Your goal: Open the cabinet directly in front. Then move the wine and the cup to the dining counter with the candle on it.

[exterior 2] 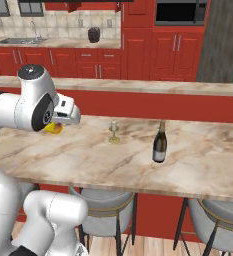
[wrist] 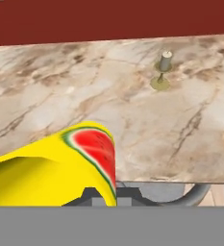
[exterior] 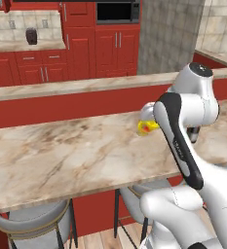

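Observation:
My gripper (exterior 2: 56,123) is shut on the yellow cup (exterior 2: 53,128), which hangs just over the left part of the dining counter (exterior 2: 198,165). In the hand view the cup (wrist: 60,168) lies tilted right at the hand, its watermelon mark facing right. The left base view has the cup (exterior: 146,127) half hidden behind my forearm. The candle (exterior 2: 114,132) stands on the counter to the right of the cup, and the hand view shows the candle (wrist: 164,72) further along the top. The wine (exterior 2: 160,142) stands upright beyond it. The red cabinet (exterior 2: 88,4) across the room is cut off by the top edge.
Grey round stools (exterior 2: 103,200) (exterior: 32,223) stand under the counter's near edge. A raised marbled ledge (exterior: 85,86) runs behind the counter. Across the room are low red cabinets, a dark appliance (exterior 2: 94,34), a sink (exterior 2: 18,41) and a microwave (exterior 2: 180,11).

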